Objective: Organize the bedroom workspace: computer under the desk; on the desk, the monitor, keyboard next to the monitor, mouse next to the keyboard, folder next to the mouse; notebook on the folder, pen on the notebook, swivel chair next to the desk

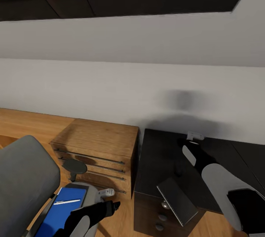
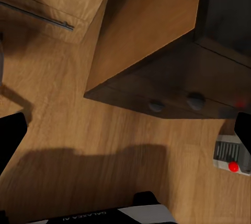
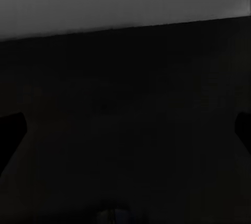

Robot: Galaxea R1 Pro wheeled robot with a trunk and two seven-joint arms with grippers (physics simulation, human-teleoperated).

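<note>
The grey swivel chair (image 1: 25, 178) stands at the lower left of the head view. On its seat lies the blue folder (image 1: 60, 213) with a white pen (image 1: 67, 202) on top. My left gripper (image 1: 112, 205) hovers just right of the seat, open and empty, its fingers (image 2: 10, 135) spread over the floor. The black desk (image 1: 162, 156) is at the right. A grey notebook (image 1: 177, 201) lies tilted at its front corner above the drawer knobs (image 1: 161, 216). My right gripper (image 1: 194, 136) is open over the desktop near the wall. The computer (image 2: 230, 156) sits on the floor by the drawer unit.
A low light-wood cabinet (image 1: 99, 141) with dark bar handles stands between chair and desk, against the white wall. The chair's round armrest (image 1: 73, 167) rises in front of it. Wood plank floor (image 2: 94, 145) lies under my left gripper.
</note>
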